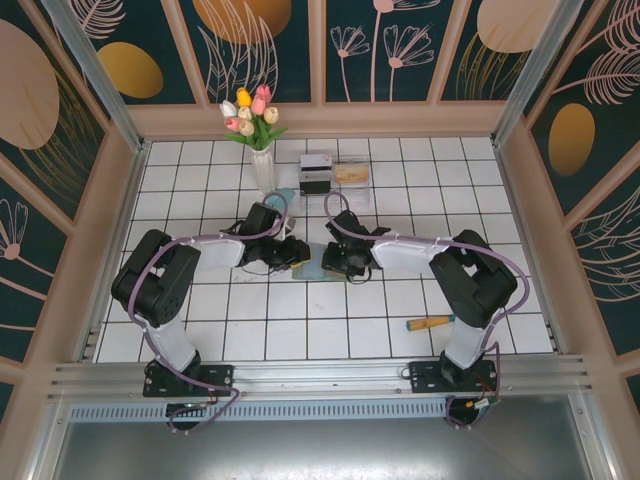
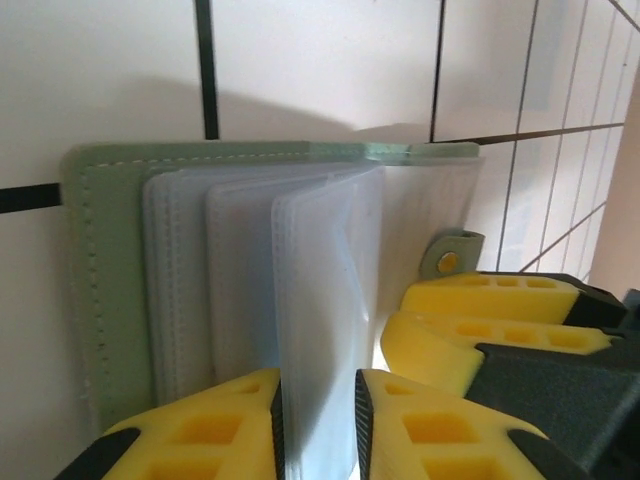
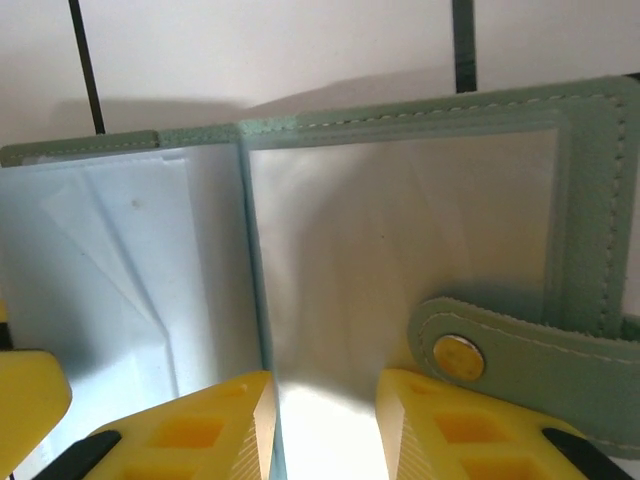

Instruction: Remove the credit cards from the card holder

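We see the card holder (image 3: 590, 180) lying open on the surface (image 1: 300, 330) between both arms, its spine running away from the pincers. The left pincer (image 2: 318, 395) straddles 1 upright clear sleeve (image 2: 320, 270), and we cannot tell whether it is pinching. The right pincer (image 3: 325, 395) stands part-open over the right half.

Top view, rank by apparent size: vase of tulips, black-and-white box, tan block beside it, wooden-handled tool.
1. vase of tulips
2. black-and-white box
3. tan block and wooden-handled tool: too alike to rank; the tool is longer and thinner.
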Controlling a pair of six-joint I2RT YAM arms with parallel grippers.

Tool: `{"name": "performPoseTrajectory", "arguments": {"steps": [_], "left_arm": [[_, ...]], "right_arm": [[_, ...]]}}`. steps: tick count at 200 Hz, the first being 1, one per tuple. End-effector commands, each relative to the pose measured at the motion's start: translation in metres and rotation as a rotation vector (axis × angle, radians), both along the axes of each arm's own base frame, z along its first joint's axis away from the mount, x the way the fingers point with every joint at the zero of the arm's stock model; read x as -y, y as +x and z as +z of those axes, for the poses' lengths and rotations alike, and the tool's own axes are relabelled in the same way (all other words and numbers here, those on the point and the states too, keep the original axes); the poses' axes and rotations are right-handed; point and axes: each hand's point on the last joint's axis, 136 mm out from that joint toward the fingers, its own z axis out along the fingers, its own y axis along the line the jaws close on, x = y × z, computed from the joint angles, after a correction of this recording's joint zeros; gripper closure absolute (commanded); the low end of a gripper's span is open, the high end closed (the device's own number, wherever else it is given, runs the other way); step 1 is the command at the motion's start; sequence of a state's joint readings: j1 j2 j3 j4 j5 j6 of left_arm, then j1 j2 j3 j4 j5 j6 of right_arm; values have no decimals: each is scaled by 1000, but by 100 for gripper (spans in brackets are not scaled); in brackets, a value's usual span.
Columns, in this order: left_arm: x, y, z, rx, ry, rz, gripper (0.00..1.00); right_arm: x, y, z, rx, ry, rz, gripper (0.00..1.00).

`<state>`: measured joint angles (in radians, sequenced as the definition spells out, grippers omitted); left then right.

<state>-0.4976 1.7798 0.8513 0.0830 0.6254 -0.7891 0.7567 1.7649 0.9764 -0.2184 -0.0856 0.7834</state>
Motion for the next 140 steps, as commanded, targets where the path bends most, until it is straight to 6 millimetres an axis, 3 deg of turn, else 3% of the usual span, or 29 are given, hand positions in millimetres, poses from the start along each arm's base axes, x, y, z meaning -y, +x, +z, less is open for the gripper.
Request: {"name": "performPoseTrajectory", "arguments": {"steps": [1, 40, 68, 117, 140], "left_arm": [[15, 0, 15, 22, -93, -42, 77], [26, -2, 34, 52, -191, -83, 76], [32, -3, 53, 96, -260, -123, 73], [41, -5, 61, 113, -307, -149, 66], [45, -6, 62, 112, -328, -155, 68]], "right_arm": [[10, -3, 0, -15, 31, -41, 66], [-5, -2, 31, 11, 255, -9, 66], [-6, 0, 47, 25, 330, -19, 66], [3, 1, 54, 14, 453, -63, 64], [4, 2, 63, 30, 540, -76, 62]]}}
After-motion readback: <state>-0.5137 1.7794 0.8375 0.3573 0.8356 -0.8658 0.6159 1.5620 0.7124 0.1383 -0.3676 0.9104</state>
